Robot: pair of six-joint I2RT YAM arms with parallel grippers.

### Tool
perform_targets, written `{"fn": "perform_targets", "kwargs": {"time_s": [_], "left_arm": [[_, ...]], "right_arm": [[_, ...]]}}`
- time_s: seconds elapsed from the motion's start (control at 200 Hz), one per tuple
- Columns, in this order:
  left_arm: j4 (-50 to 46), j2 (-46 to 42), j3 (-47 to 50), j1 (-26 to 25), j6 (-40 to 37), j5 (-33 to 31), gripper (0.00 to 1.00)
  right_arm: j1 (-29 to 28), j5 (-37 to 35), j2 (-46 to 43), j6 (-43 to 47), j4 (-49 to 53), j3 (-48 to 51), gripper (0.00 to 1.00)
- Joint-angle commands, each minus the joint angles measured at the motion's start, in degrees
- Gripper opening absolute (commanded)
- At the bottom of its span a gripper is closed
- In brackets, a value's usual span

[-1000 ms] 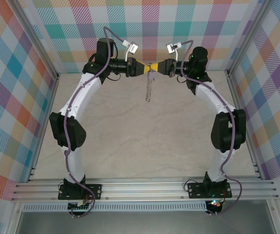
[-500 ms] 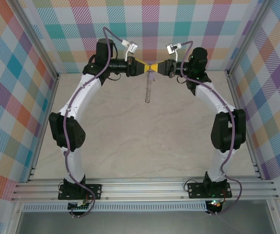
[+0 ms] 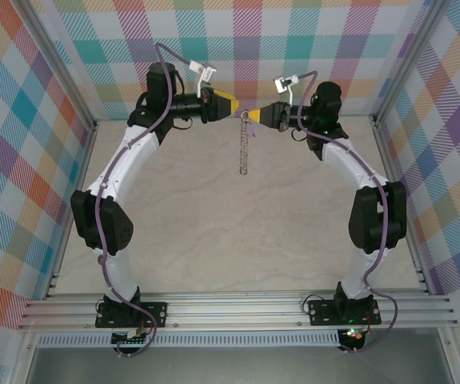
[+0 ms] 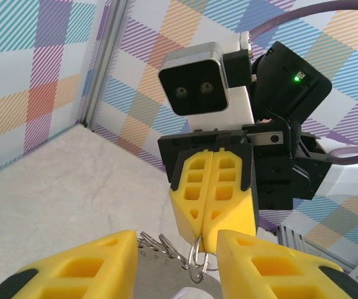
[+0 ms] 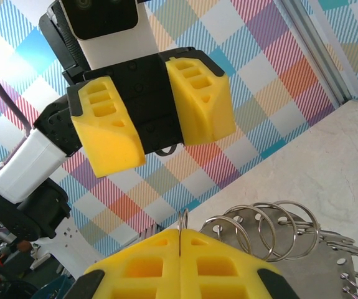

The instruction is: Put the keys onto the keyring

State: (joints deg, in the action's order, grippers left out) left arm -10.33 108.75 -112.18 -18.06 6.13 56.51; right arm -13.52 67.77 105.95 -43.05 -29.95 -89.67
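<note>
The keyring [image 3: 244, 148] hangs as a thin chain-like strip at the back of the table. In the right wrist view it is a round metal plate [image 5: 303, 249] with several split rings around its rim. My right gripper [image 3: 251, 114] [image 5: 180, 232] is shut on one small ring [image 5: 182, 218] of it. My left gripper [image 3: 234, 109] [image 4: 175, 243] is open, its fingers either side of the plate [image 4: 157, 277] and not touching it. A pale lilac sliver [image 4: 182, 293] at the bottom edge may be the key's head; the rest is hidden.
The beige table top [image 3: 238, 232] lies below both raised arms. Checked walls and aluminium posts [image 3: 94, 124] close in the back and sides. A metal rail [image 3: 238, 308] runs along the near edge by the arm bases.
My left gripper has opened and drawn back to the left, away from the right one. The keyring now hangs from the right gripper alone.
</note>
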Motion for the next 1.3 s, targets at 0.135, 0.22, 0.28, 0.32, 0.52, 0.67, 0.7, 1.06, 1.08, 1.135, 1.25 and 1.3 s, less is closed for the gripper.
{"fn": "perform_targets", "kwargs": {"time_s": [0.135, 0.22, 0.28, 0.32, 0.52, 0.67, 0.7, 1.06, 1.08, 1.135, 1.25, 1.3], "left_arm": [[3.26, -0.36, 0.70, 0.01, 2.13, 2.73, 0.38], [3.12, -0.09, 0.56, -0.30, 2.09, 3.32, 0.37], [2.88, 0.06, 0.40, -0.47, 2.05, 3.61, 0.37], [2.62, 0.14, 0.30, -0.60, 1.97, 3.77, 0.36], [1.28, 0.84, -0.46, -1.52, 1.26, 4.29, 0.35], [-0.02, 1.50, -1.50, -2.28, 0.56, 4.67, 0.34], [-0.31, 1.68, -1.62, -2.45, 0.39, 4.77, 0.34], [-3.37, 2.33, -3.02, -3.56, -1.55, 5.29, 0.29], [-3.53, 2.34, -2.97, -3.55, -1.73, 5.28, 0.29], [-3.84, 2.26, -3.00, -3.56, -2.00, 5.40, 0.27], [-4.39, 2.12, -2.92, -3.56, -2.47, 5.60, 0.24], [-4.80, 2.08, -2.87, -3.55, -2.72, 5.58, 0.21]], "right_arm": [[0.23, 0.44, -2.42, -1.40, -4.21, -0.50, 0.00], [0.25, 0.44, -2.13, -1.92, -4.57, -0.81, 0.00], [0.24, 0.44, -2.06, -2.37, -5.02, -0.95, 0.00], [0.25, 0.45, -1.98, -2.63, -5.29, -1.05, 0.00], [0.16, 0.48, -1.80, -3.27, -5.73, -1.12, 0.00], [0.16, 0.44, -1.79, -3.27, -5.71, -1.21, 0.00], [0.17, 0.44, -1.74, -3.27, -5.73, -1.21, 0.00], [0.20, 0.44, -1.70, -2.86, -5.73, -1.12, 0.00], [0.24, 0.48, -1.70, -2.81, -5.65, -1.12, 0.00], [0.24, 0.43, -1.65, -2.66, -5.63, -1.12, 0.00], [0.25, 0.18, -1.54, -2.57, -5.46, -1.05, 0.00], [0.25, 0.10, -1.42, -2.52, -5.37, -0.95, 0.00]]}}
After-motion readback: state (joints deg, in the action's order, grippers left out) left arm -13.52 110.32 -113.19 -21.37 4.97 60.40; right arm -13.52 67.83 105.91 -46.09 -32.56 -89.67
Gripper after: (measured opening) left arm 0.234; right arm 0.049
